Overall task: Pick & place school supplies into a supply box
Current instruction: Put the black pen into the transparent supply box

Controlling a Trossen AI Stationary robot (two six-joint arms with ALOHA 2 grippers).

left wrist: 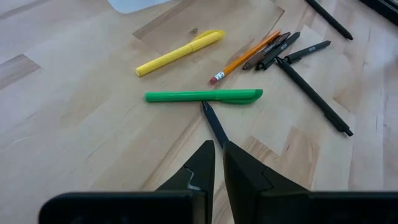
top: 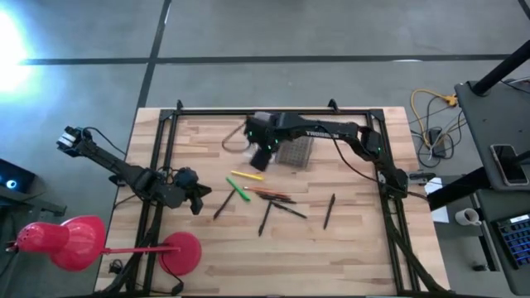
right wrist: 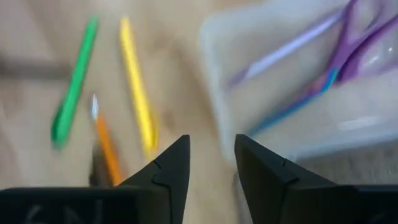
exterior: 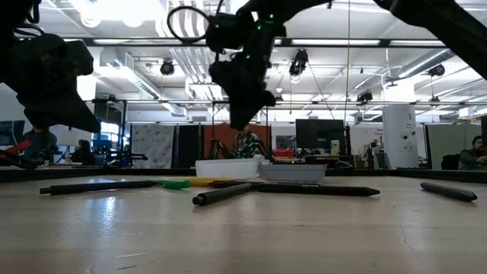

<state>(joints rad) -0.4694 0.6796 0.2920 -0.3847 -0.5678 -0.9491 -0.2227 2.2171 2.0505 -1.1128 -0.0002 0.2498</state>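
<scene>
My right gripper [top: 258, 160] [right wrist: 212, 155] hangs open and empty above the table's far middle, over the near edge of the clear tray [right wrist: 292, 81] [exterior: 227, 167]. Purple-handled scissors [right wrist: 367, 43] and a purple pen [right wrist: 292, 46] lie in the tray. The grey dotted lid [top: 296, 151] lies flat just right of it. A yellow pen [top: 246, 175] [left wrist: 180, 53], a green pen [top: 238, 190] [left wrist: 205, 96], an orange pencil [left wrist: 245, 57] and several black pens [top: 290, 209] lie flat at mid-table. My left gripper [top: 201, 201] [left wrist: 219, 149] is shut, raised beside a black pen [left wrist: 214, 124].
More black pens lie apart toward the near side [top: 265, 219] and the right [top: 329, 211]. A dark frame [top: 273, 109] borders the table's far edge and sides. Bare wood lies along the near edge [top: 281, 265]. A red lamp stands on the table near its left near corner.
</scene>
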